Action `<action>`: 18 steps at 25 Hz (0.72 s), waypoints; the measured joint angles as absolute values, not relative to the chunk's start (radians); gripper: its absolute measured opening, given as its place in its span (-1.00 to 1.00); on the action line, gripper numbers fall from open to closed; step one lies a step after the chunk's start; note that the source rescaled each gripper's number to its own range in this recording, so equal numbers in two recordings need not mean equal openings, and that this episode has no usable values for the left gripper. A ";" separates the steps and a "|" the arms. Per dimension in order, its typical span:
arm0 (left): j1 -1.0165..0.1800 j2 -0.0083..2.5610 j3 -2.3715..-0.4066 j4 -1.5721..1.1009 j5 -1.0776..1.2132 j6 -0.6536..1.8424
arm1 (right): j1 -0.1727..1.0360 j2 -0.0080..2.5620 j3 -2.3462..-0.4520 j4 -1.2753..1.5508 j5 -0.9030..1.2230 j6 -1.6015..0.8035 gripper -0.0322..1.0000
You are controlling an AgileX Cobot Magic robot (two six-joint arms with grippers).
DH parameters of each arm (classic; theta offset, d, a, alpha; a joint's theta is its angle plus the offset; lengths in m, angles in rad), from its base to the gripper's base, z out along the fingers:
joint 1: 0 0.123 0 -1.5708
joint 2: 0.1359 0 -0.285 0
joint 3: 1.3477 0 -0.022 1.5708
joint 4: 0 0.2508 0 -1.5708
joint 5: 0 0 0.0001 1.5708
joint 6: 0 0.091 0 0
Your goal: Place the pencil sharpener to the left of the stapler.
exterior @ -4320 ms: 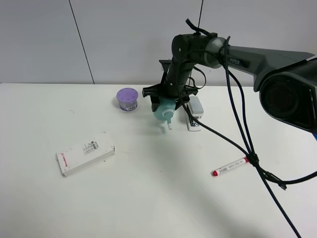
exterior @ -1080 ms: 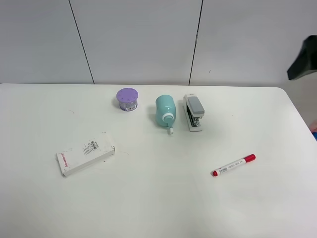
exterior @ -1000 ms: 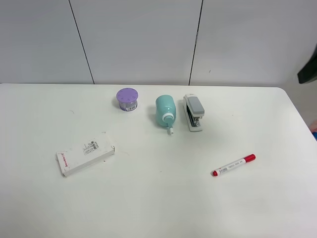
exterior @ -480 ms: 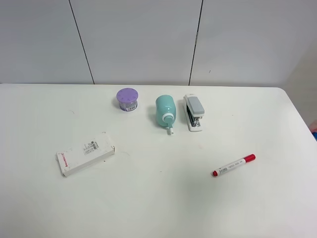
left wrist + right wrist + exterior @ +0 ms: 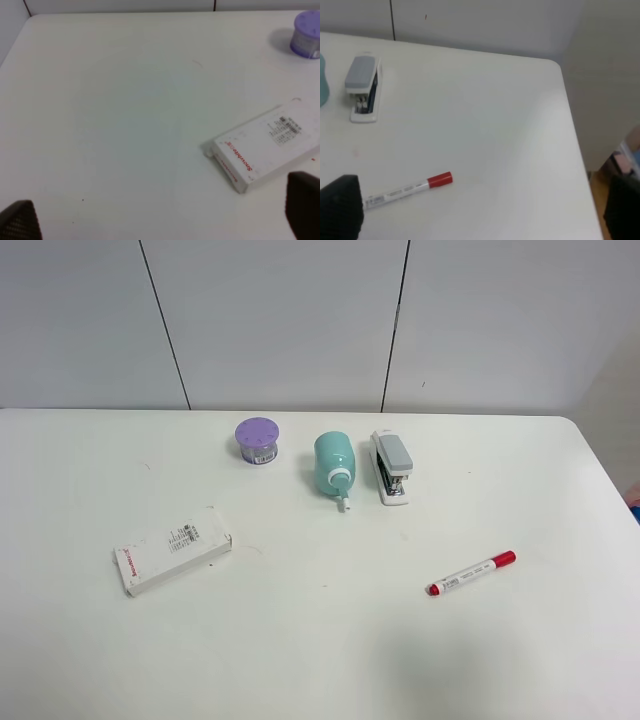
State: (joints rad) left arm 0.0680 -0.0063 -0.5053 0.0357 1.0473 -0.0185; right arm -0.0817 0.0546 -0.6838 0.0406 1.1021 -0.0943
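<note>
The mint-green pencil sharpener (image 5: 334, 468) lies on its side on the white table, nozzle toward the front, directly left of the white and grey stapler (image 5: 391, 468). A narrow gap separates them. The right wrist view shows the stapler (image 5: 364, 87) and a sliver of the sharpener (image 5: 322, 80) at the frame edge. Neither arm appears in the exterior high view. My right gripper (image 5: 480, 210) is open and empty, far back from both objects, above the marker area. My left gripper (image 5: 160, 222) is open and empty over the table's left side.
A purple cylinder (image 5: 257, 440) stands left of the sharpener. A white box with red print (image 5: 172, 550) lies at the front left, well below my left gripper's fingers (image 5: 302, 205). A red-capped marker (image 5: 472, 573) lies at the front right. The table edge (image 5: 570, 130) is on the right.
The right arm, which held the sharpener beside the stapler 4.3 s ago, let it go and pulled back off the right side. The sharpener and stapler have stayed still.
</note>
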 joint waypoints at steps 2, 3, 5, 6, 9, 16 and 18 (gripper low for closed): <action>0.068 -0.006 -0.505 0.036 1.047 -0.019 | -0.082 0.009 -0.636 0.041 1.095 -0.081 0.82; 0.068 -0.006 -0.505 0.036 1.047 -0.019 | -0.082 0.000 -0.615 0.041 1.093 -0.081 0.82; 0.068 -0.006 -0.505 0.036 1.047 -0.019 | -0.082 -0.003 -0.583 0.041 1.091 -0.081 0.82; 0.068 -0.006 -0.505 0.036 1.047 -0.019 | -0.082 -0.003 -0.565 0.041 1.082 -0.081 0.82; 0.068 -0.006 -0.505 0.036 1.047 -0.019 | -0.082 -0.003 -0.515 0.041 1.060 -0.081 0.82; 0.068 -0.006 -0.505 0.036 1.047 -0.019 | -0.082 -0.003 -0.494 0.037 1.066 -0.076 0.82; 0.068 -0.006 -0.505 0.036 1.047 -0.019 | -0.082 -0.003 -0.494 0.024 1.066 -0.071 0.82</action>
State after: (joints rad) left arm 0.0680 -0.0063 -0.5053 0.0357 1.0473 -0.0185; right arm -0.0817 -0.0034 -0.4936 0.0243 1.0659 -0.0715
